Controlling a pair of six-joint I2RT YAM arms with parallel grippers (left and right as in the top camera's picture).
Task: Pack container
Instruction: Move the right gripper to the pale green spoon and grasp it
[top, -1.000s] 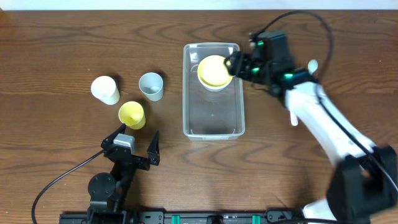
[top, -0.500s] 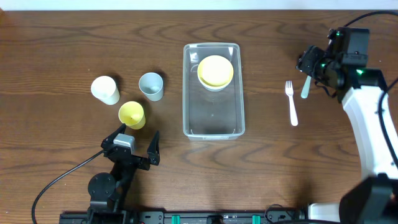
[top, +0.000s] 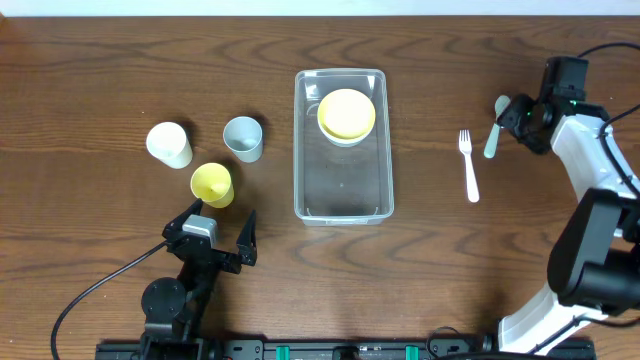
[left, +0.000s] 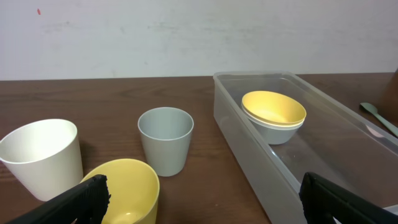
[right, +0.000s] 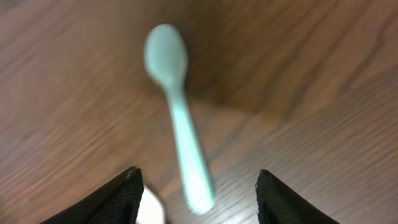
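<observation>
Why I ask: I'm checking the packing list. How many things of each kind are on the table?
cups: 3 (white cup, grey cup, yellow cup)
bowls: 2 (yellow bowl stacked in white bowl)
container: 1
fork: 1
spoon: 1
Total: 8

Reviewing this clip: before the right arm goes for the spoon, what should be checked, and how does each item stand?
1. Right gripper open and empty: ok.
2. Spoon handle lies between its fingers: ok.
3. Spoon apart from fork: ok.
4. Gripper's height above the spoon: cannot tell, wrist view blurred.
5. Container has bare floor beside the stacked bowls: ok.
6. Left gripper open, holding nothing: ok.
</observation>
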